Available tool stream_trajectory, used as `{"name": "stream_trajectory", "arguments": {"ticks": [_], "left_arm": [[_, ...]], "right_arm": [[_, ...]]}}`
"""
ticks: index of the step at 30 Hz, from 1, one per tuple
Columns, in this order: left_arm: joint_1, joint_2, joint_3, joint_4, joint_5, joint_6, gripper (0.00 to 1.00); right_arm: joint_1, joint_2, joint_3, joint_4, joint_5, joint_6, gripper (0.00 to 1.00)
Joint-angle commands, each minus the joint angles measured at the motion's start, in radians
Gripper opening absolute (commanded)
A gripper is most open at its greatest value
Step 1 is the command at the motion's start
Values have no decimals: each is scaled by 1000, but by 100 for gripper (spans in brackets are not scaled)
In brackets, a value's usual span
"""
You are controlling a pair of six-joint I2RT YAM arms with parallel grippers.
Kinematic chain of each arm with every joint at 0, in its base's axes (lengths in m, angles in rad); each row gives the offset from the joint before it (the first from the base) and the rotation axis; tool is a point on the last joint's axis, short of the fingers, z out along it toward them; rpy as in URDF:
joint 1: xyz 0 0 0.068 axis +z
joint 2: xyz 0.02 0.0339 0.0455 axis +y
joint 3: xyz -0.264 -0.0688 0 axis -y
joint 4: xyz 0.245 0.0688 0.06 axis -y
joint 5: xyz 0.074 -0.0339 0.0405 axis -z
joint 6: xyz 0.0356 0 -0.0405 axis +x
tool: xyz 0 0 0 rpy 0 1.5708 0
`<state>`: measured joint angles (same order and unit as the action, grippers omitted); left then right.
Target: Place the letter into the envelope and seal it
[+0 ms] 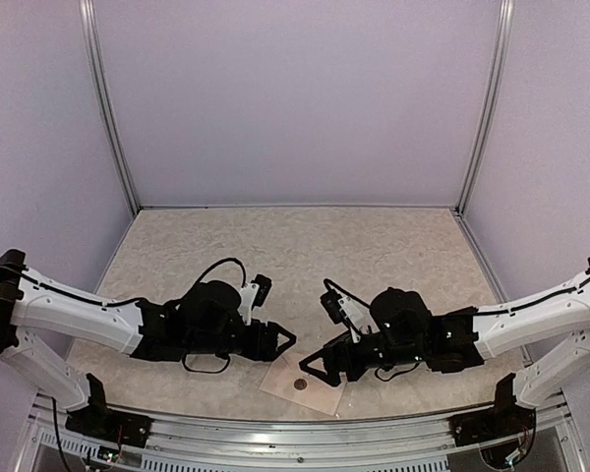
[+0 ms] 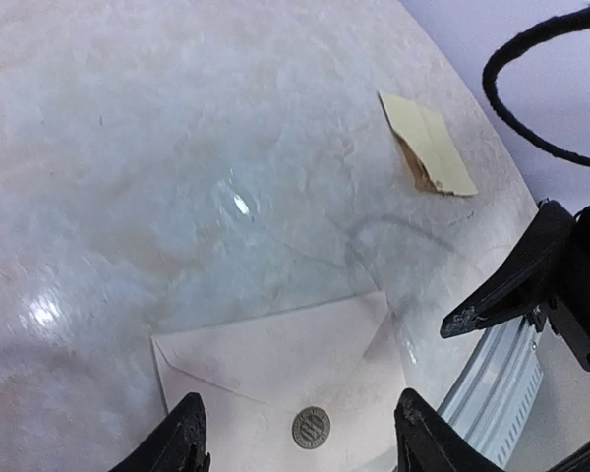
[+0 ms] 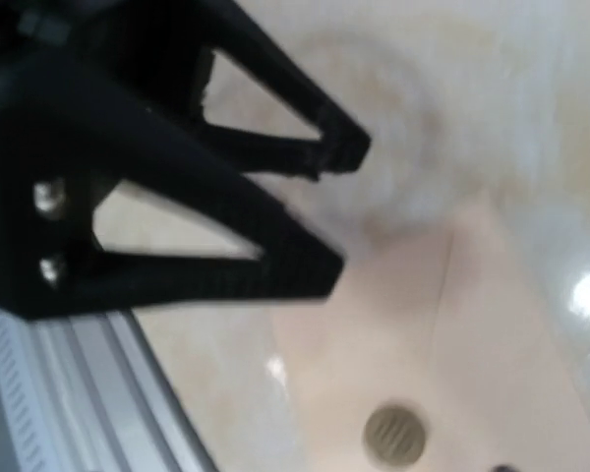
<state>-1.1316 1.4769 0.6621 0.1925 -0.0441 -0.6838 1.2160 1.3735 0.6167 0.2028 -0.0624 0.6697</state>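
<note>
The pale pinkish envelope (image 1: 313, 389) lies flat at the table's near edge between the two grippers. Its pointed flap is folded down, with a round gold sticker (image 1: 299, 384) on the tip. In the left wrist view the envelope (image 2: 275, 359) and the sticker (image 2: 311, 428) lie just ahead of my left gripper (image 2: 300, 442), which is open and empty with its fingers wide apart. My right gripper (image 1: 309, 367) hovers over the envelope's right part, open and empty. Its fingers (image 2: 492, 300) show at the right of the left wrist view. The right wrist view shows the envelope (image 3: 442, 324) and the sticker (image 3: 393, 436). No letter shows.
A yellowish sticker sheet (image 2: 428, 145) lies on the marbled table (image 1: 305, 246) beyond the envelope. The metal rail (image 1: 305, 438) of the table's near edge runs just beside the envelope. Lilac walls stand on three sides. A black cable loop (image 2: 551, 88) hangs at the upper right.
</note>
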Motion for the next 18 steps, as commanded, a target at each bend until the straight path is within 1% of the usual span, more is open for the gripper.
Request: {"name": "stream_trajectory", "arguments": {"ticks": [1,4,8,12,13,15,18], "left_arm": [[95,-63,51,8,-75,15,70],[167,-48,80,43,-73,62,78],[275,10,133,80,-64,155,82],[450,73,126,176,13,196,83],[512,89,117,206,32,201,83],[597,103,84,276,63,216,83],[731,96,27,352,91,224,83]], "right_arm": [[-78,-44,62,-116,50,-87,93],[-166,-28,91,-113,23,-145,98],[-310,30,117,-64,-42,-214,99],[-462,98,136,-3,-97,-266,99],[-504,115,140,7,-106,-275,99],[-607,140,140,31,-122,-295,100],[-741,135,123,82,-156,-325,100]]}}
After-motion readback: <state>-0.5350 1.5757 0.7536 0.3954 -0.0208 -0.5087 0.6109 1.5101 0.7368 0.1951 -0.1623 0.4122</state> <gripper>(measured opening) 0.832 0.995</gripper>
